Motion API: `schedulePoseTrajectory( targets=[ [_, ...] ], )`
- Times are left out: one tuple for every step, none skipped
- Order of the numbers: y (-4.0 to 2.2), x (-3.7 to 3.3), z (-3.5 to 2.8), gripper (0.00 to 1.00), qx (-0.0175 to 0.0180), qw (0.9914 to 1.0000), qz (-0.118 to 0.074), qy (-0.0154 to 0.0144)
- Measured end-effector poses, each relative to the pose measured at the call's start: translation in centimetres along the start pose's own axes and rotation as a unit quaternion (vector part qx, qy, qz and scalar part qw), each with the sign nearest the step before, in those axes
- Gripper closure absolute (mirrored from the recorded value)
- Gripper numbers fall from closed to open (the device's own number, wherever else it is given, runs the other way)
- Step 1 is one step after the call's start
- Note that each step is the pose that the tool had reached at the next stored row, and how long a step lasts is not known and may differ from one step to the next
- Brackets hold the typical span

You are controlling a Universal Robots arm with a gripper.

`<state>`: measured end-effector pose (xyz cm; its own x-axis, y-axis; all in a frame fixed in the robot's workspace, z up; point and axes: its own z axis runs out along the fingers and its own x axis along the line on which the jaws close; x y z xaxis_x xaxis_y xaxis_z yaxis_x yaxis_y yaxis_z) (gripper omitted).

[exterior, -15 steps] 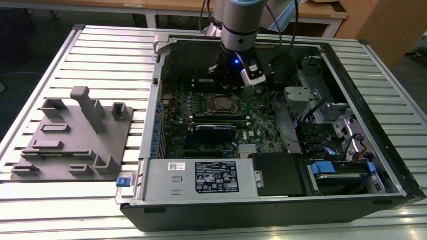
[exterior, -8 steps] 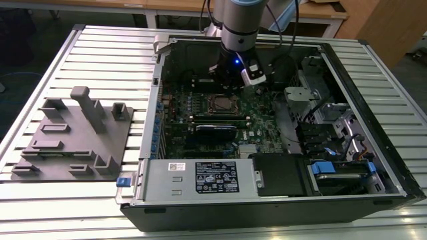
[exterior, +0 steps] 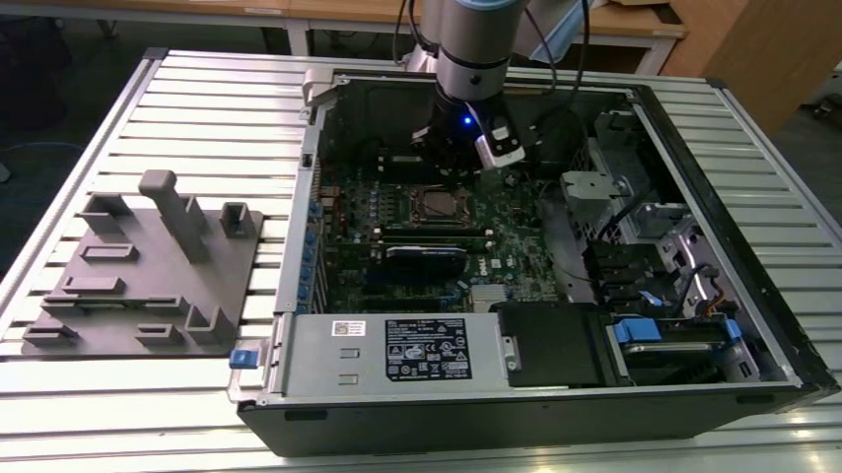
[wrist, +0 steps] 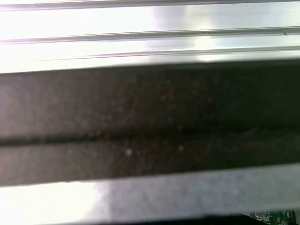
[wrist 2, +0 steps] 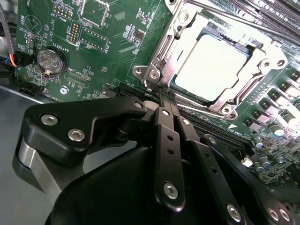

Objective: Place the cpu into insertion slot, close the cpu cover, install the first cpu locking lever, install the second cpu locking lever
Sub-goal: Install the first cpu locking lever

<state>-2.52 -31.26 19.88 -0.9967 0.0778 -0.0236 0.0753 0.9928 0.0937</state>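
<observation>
Green board [exterior: 507,222]: exterior view; sits in the open case [exterior: 526,429] on a slatted metal table [exterior: 211,108].
Arm [exterior: 471,59]: reaches down into the case, its end low over the slot [exterior: 435,204].
Slot: square socket near mid-board, metal rim.
Fixture [exterior: 145,286]: grey, on the table at the exterior view's left, well apart from the case, not in play.
Cpu [wrist 2: 213,63]: second wrist view; silvery top, lies flat in the slot. Step one looks done.
Cover [wrist 2: 187,91]: metal frame lying down around the cpu, with the chip top showing through its window. Looks closed, so step two is judged done.
Levers: cannot tell whether either is hooked down. Judged to be the part left.
Gripper [wrist 2: 161,96]: black, tip at the slot corner nearest the wrist, just beside the cover's edge.
Fingers [wrist 2: 166,122]: clenched, pads together, nothing seen between them. Touching the corner metal or just above it, cannot tell.
Cpu vs fingers: the chip lies beyond the tip, near but apart, not grasped.
Coin cell [wrist 2: 50,60]: on the board, well apart from the fingers.
Dark band [wrist: 150,122]: first wrist view; runs straight across, likely the case wall. Bright table slats beyond it, plus a sliver of board. Adds nothing on progress.
</observation>
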Motion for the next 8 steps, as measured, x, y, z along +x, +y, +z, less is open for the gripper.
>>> schedulePoseTrajectory(
  targets=[
    [0.0, 0.0, 0.0, 0.9, 0.0008, 1.0, 0.0, -0.0001],
    [0.0, 0.0, 0.0, 0.9, 0.0016, 1.0, 0.0, -0.0001],
    [0.0, 0.0, 0.0, 0.9, 0.0023, 1.0, 0.0, -0.0001],
    [0.0, 0.0, 0.01, 0.9, 0.0029, 1.0, 0.0, -0.0002],
    [0.0, 0.0, 0.01, 0.9, 0.0035, 0.99999, 0.0, -0.0002],
    [0.0, 0.0, 0.02, 0.9, 0.0041, 0.99999, 0.0, -0.0003],
    [0.0, 0.0, 0.02, 0.9, 0.0047, 0.99999, 0.0, -0.0003],
    [0.0, 0.0, 0.03, 0.9, 0.0052, 0.99999, 0.0, -0.0003]
  ],
)
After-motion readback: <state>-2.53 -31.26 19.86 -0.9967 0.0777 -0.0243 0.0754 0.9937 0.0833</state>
